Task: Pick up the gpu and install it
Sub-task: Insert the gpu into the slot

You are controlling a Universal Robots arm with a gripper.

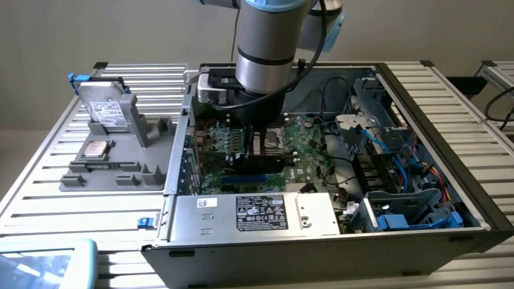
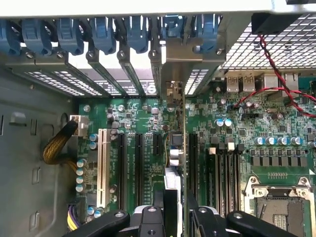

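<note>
Exterior view: high, oblique, down into open case (image 1: 321, 262); wrist view: close above motherboard (image 2: 133, 116), facing rear slots (image 2: 113, 81); shared: motherboard, gpu (image 2: 176, 148).

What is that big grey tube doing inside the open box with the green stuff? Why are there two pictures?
The grey tube is a robot arm. One picture comes from a camera off the arm, the other from a camera on its wrist. The box is an open metal computer case lying on a silver slatted table. The arm's gripper pinches the gpu, a thin dark card, edge-on over the slots of the green circuit board. A grey tray beside the case holds a silver hard drive.
</note>
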